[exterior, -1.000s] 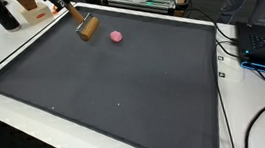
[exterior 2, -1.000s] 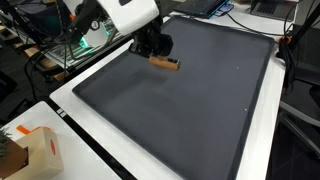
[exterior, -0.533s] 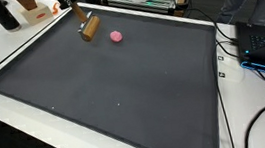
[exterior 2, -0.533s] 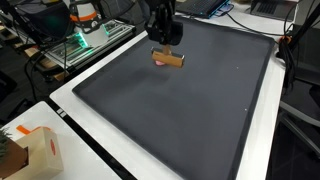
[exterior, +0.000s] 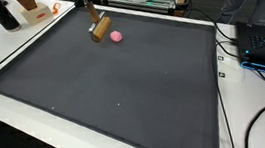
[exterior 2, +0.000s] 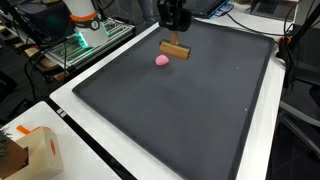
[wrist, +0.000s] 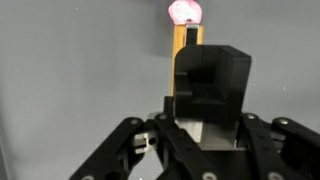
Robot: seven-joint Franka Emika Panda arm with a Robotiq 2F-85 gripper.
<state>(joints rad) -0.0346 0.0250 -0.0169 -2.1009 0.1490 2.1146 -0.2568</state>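
One wooden roller [exterior 2: 174, 50] is pinched between the jaws of the gripper [exterior 2: 174, 37], which are closed on its handle. The roller is carried well above the dark mat [exterior: 115, 96], along the side of the mat nearest the equipment rack [exterior 2: 85, 35]. Its underside does not touch the mat. In the wrist view the roller is seen running forward from the fingers, and its far end points at the pink ball [wrist: 186, 12].

The ball rests on the mat below the level of the roller. A gap seems to show in both exterior views, but in the wrist view the two look almost touching, though the roller hangs clear above the ball.

Judged from this, a firm, square pinch is called for. The roller sticks out past the fingers, so any knock at its tip would likely twist it in the jaws. Height should be held level, with no scraping of the mat.

The ball is round and light-looking, and a small nudge would probably send it rolling. The mat edge is near, so any motion close to the ball is best made slowly and along the roller's own axis. The wrist view is the best one for checking alignment, though much of its lower part is blocked by a finger.
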